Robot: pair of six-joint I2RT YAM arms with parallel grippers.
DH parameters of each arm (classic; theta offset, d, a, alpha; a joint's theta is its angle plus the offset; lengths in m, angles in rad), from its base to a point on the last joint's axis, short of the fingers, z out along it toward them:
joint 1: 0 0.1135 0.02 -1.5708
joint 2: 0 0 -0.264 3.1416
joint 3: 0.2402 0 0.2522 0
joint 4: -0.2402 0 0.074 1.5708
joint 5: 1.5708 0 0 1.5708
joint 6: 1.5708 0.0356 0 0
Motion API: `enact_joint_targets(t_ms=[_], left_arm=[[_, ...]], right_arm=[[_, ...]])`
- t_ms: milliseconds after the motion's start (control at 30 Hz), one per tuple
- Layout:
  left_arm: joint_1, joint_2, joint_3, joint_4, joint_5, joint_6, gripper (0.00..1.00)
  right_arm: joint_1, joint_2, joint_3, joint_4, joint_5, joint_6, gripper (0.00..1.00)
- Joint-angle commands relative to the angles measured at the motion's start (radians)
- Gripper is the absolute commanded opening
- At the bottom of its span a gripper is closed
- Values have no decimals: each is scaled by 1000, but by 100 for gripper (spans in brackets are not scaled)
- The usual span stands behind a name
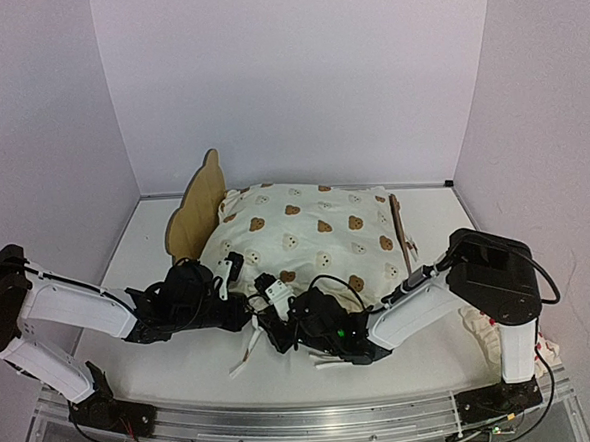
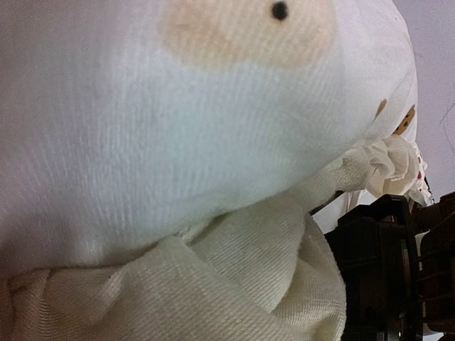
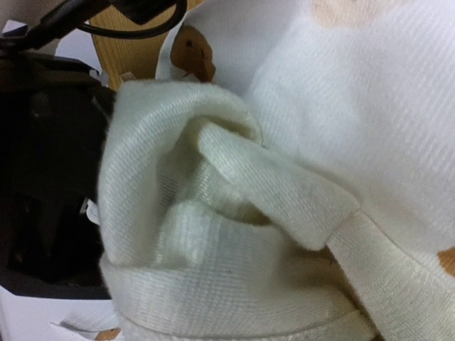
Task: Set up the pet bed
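Observation:
The pet bed stands mid-table, with its bear-ear headboard (image 1: 196, 212) at the left and a plywood side rail (image 1: 404, 236) at the right. A cream bear-print cushion (image 1: 316, 230) lies piled over it and hides the base. Both grippers meet at the cushion's near edge. My left gripper (image 1: 232, 273) is shut on the cushion's ruffle (image 2: 234, 284); that fabric fills its wrist view and hides its fingers. My right gripper (image 1: 277, 292) is pressed into the bunched ruffle (image 3: 213, 234), which covers its jaws. The headboard (image 3: 135, 42) shows behind the fabric in the right wrist view.
A small white red-dotted pillow (image 1: 482, 325) lies on the table behind the right arm. Loose white ties (image 1: 245, 352) trail onto the table near the front. The right arm's black body (image 2: 384, 270) sits close beside the left gripper. White walls enclose the table.

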State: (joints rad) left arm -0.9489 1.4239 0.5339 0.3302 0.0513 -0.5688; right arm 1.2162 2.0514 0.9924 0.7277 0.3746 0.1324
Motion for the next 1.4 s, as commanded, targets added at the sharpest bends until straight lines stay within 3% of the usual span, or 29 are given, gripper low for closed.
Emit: enact_joint_targets(t_ms=[0, 233, 433, 533, 800, 967, 1167, 1367], left_arm=[[4, -30, 20, -8, 10, 15, 0], [5, -34, 27, -19, 10, 18, 0], [5, -35, 31, -32, 10, 20, 0], [5, -42, 34, -51, 5, 24, 1], [4, -119, 46, -211, -41, 23, 45], [2, -190, 14, -285, -73, 16, 49], [-8, -289, -57, -320, -10, 66, 46], [-27, -235, -90, -259, 85, 116, 50]], right_arm=[[-7, 15, 47, 58, 36, -13, 26], [-7, 31, 58, 58, 51, -21, 17], [-7, 35, 56, 58, 64, -31, 0], [-7, 32, 52, 58, 65, -36, 0], [-7, 6, 29, 57, 69, -34, 0], [-7, -8, 10, 57, 64, -22, 0], [-7, -20, -11, 52, 77, -2, 0], [-7, -20, -8, 44, 77, 14, 0]])
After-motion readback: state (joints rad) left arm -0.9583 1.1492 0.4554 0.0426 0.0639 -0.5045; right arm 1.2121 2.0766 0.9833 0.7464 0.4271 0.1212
